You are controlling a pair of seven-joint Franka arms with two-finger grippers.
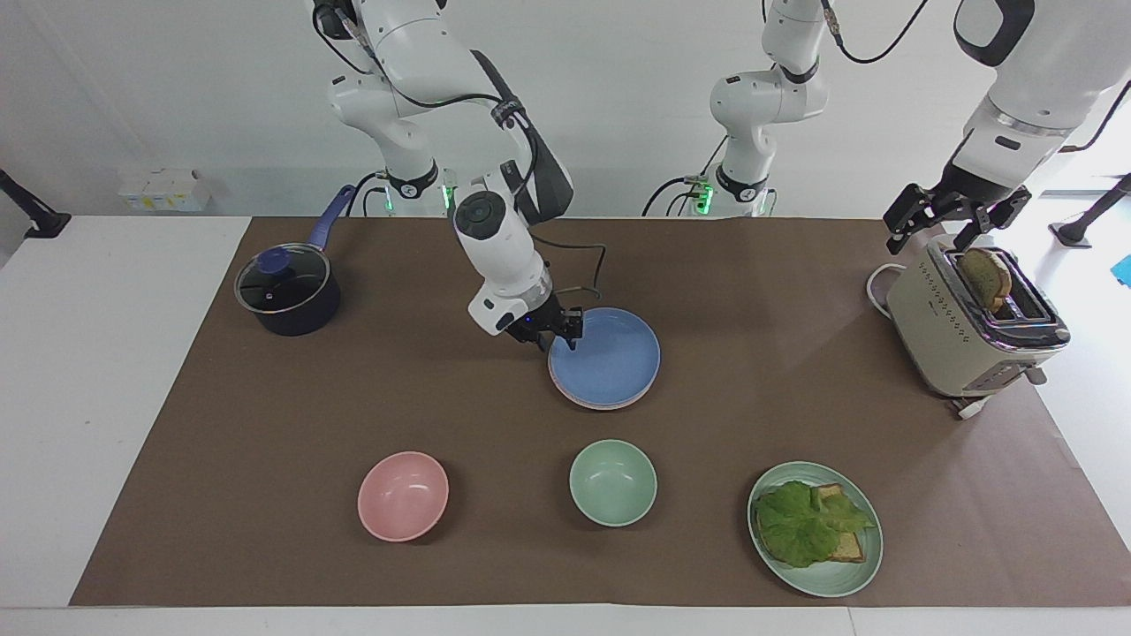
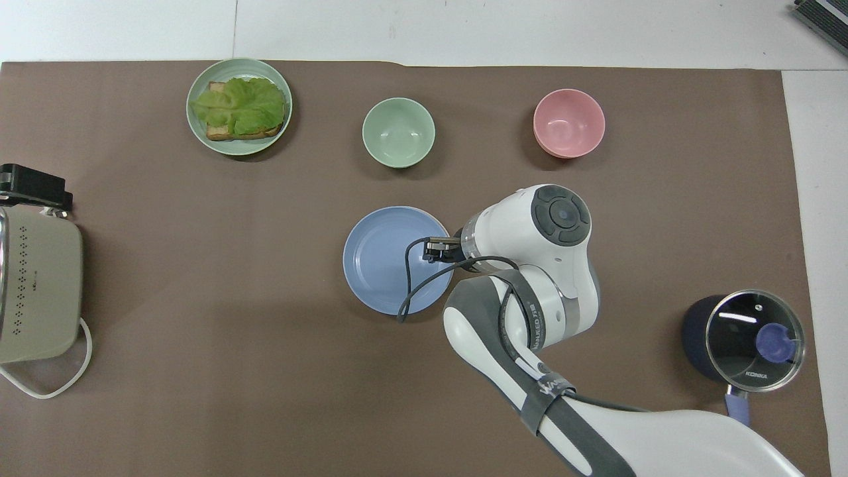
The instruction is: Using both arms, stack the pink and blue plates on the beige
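Brown matting covers the table under both arms. Right gripper [image 1: 560, 336] sits at the blue plate's [image 1: 608, 360] rim, its fingers parted and holding nothing. That plate lies flat on the pink plate [image 1: 594, 403], only a sliver showing beneath; no beige plate can be made out. Left gripper [image 1: 945, 219] waits, spread wide, above the toaster [image 1: 963, 331]. Stacking looks essentially finished.

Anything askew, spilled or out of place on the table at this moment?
Nothing stands out. The blue plate lies level on the stack, a pink plate edge showing beneath; the right gripper is open at its rim.
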